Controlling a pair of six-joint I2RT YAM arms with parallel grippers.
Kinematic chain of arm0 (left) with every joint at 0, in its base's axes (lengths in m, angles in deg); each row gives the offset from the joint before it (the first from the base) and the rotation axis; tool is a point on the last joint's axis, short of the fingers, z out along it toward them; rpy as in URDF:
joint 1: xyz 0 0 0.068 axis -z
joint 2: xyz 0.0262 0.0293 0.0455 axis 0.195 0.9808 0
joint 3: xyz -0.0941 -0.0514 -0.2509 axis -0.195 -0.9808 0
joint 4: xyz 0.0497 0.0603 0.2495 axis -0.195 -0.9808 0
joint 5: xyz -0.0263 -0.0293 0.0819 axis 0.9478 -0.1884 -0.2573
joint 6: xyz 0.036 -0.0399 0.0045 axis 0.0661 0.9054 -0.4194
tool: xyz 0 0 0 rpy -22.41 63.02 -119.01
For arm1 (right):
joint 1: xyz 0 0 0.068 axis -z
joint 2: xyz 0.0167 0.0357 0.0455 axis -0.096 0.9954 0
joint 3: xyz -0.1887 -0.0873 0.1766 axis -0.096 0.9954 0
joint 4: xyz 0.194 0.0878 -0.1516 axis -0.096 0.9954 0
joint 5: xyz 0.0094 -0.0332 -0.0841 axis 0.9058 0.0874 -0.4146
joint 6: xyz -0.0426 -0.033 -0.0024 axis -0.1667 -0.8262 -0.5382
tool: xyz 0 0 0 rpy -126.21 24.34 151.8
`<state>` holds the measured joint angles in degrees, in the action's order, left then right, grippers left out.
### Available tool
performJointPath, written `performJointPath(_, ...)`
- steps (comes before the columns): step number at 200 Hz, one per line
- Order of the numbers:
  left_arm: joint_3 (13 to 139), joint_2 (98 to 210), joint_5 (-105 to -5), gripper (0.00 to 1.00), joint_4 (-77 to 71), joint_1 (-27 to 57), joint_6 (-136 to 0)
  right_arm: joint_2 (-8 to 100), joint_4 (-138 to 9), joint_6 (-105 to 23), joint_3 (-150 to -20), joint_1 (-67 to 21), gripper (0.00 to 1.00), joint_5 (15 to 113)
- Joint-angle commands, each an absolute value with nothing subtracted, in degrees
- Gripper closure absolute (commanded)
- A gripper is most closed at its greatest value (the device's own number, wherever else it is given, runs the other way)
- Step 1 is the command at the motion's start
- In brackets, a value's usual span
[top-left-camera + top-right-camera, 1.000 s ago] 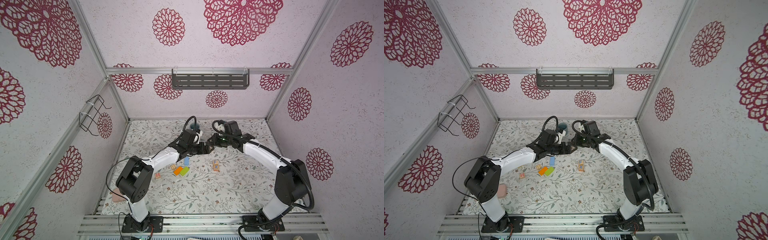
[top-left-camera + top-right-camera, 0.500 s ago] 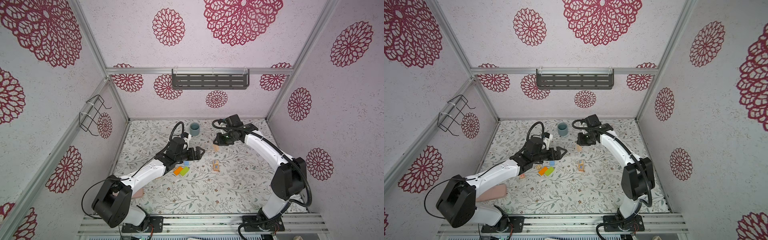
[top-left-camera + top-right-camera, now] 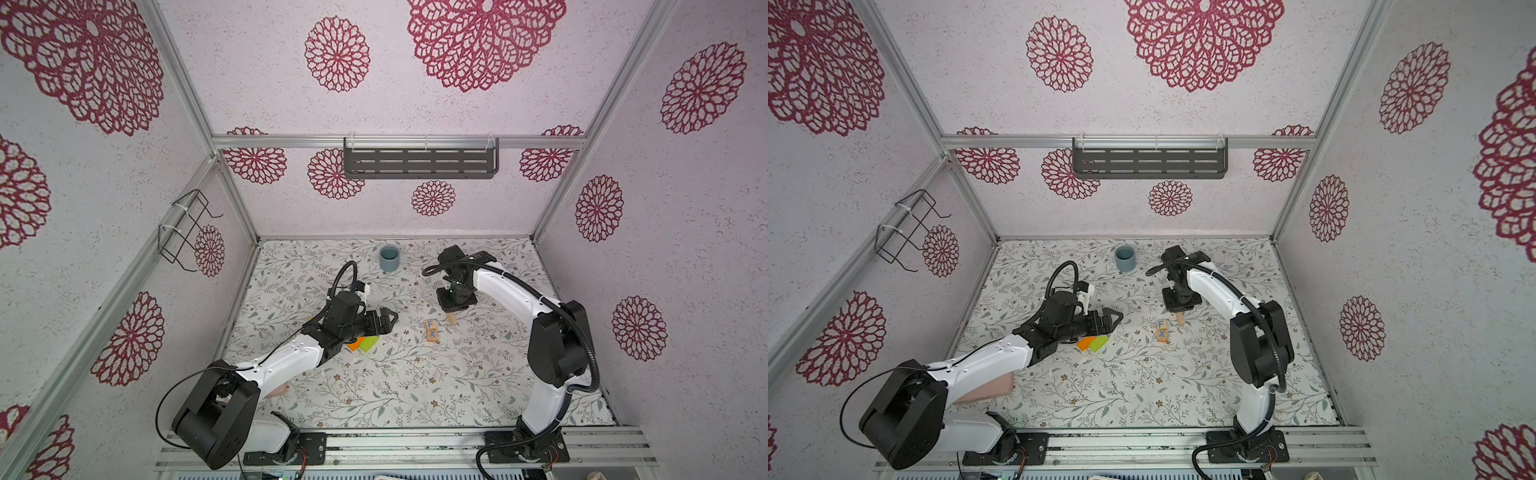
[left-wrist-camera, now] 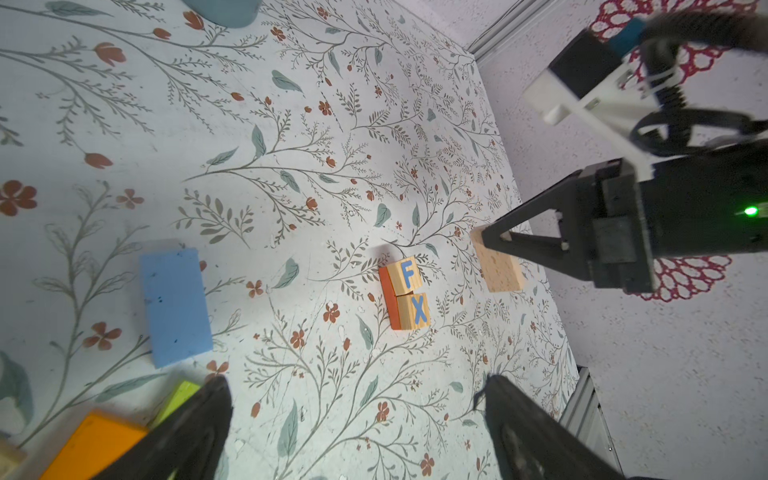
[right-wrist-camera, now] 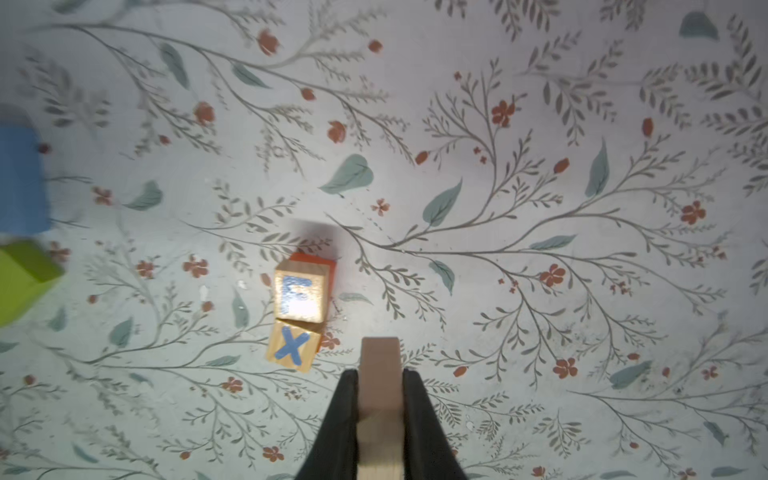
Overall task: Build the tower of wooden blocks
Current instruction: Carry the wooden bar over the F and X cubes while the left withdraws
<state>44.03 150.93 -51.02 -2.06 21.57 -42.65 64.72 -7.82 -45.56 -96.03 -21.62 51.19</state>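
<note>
Right wrist view: the right pincer (image 5: pixel 380 374) clamps a tan block (image 5: pixel 380 353) near the F and X letter cubes (image 5: pixel 300 294) on the worktop (image 5: pixel 540 166); the left pincer (image 3: pixel 388 322) gapes wide, holding nothing.

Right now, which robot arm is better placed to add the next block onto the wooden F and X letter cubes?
Right. The right gripper is shut on a tan wooden block close by the letter cubes; the left gripper is open, empty and farther off.
</note>
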Motion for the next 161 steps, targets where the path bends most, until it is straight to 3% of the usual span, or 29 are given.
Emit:
performJointPath(1,43.13,149.44,-50.65,0.03,0.46,21.31,-42.14,65.80,-8.76,-44.35,-95.00,-21.07,0.88,47.25)
performJointPath(84,44.91,150.57,-53.41,0.02,-2.76,22.45,-43.53,68.23,-13.63,-43.46,-92.40,-18.30,0.78,48.47)
performJointPath(161,51.58,152.65,-58.52,0.01,-11.74,24.78,-46.81,67.19,-14.94,-43.00,-91.34,-16.85,0.59,47.80)
